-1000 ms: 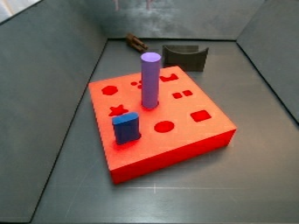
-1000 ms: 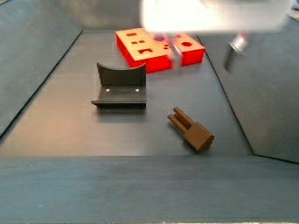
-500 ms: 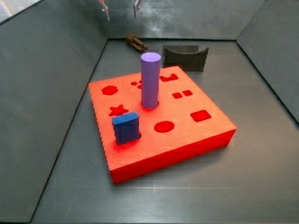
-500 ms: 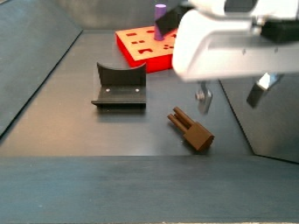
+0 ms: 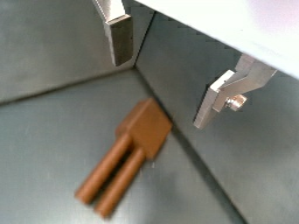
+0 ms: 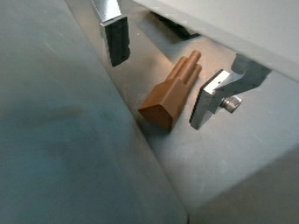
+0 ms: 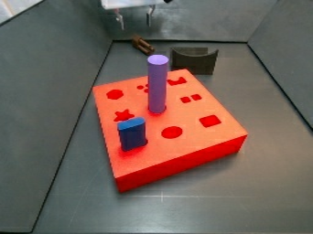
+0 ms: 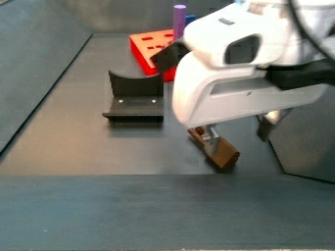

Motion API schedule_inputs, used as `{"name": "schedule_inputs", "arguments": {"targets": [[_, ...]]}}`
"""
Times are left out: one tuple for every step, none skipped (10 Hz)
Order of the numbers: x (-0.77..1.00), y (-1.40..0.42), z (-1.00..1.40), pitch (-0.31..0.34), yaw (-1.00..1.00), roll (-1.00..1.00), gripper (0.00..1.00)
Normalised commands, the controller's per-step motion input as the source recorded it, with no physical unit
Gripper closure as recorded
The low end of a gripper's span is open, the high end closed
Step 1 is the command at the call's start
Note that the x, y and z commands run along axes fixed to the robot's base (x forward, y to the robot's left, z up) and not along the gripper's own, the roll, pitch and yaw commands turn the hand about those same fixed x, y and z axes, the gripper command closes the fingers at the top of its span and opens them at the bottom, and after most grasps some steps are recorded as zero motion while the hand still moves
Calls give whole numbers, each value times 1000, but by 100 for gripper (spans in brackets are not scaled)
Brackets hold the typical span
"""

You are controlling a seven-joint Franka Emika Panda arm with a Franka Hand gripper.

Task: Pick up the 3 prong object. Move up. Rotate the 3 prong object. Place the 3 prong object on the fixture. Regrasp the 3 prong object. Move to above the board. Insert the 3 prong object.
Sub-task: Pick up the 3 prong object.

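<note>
The 3 prong object (image 5: 131,154) is a small brown piece lying flat on the grey floor by the wall; it also shows in a wrist view (image 6: 172,87) and in both side views (image 7: 142,45) (image 8: 218,148). My gripper (image 5: 165,80) is open and empty, hovering above the piece with its fingers either side of the blocky end (image 6: 160,86). In a side view the gripper (image 7: 134,20) hangs at the far back of the bin. The dark fixture (image 7: 196,59) (image 8: 133,97) stands beside it. The red board (image 7: 166,128) lies nearer the front.
A purple cylinder (image 7: 156,84) and a blue block (image 7: 132,134) stand in the board. The bin's sloped grey walls (image 7: 49,82) close in on the piece's side. The arm's white body (image 8: 249,69) hides part of the board in a side view.
The gripper has come down from high above toward the 3 prong object at the back of the bin, still open. The piece has not moved.
</note>
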Motion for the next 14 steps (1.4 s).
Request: {"name": "schedule_inputs", "arguments": {"targets": [[171, -154, -1000, -40, 297, 0, 0], [146, -120, -1000, -21, 306, 0, 0], [154, -89, -1000, -26, 337, 0, 0], [206, -74, -1000, -49, 374, 0, 0], [191, -60, -1000, -43, 377, 0, 0], [200, -54, -1000, -44, 386, 0, 0], [180, -43, -1000, -37, 380, 0, 0], [154, -26, -1000, -31, 380, 0, 0], [-100, 0, -1000, -113, 351, 0, 0], [-343, 120, -789, -250, 249, 0, 0], [0, 0, 0, -34, 0, 0, 0], [0, 0, 0, 0, 0, -9, 0], [0, 0, 0, 0, 0, 0, 0], [0, 0, 0, 0, 0, 0, 100]]}}
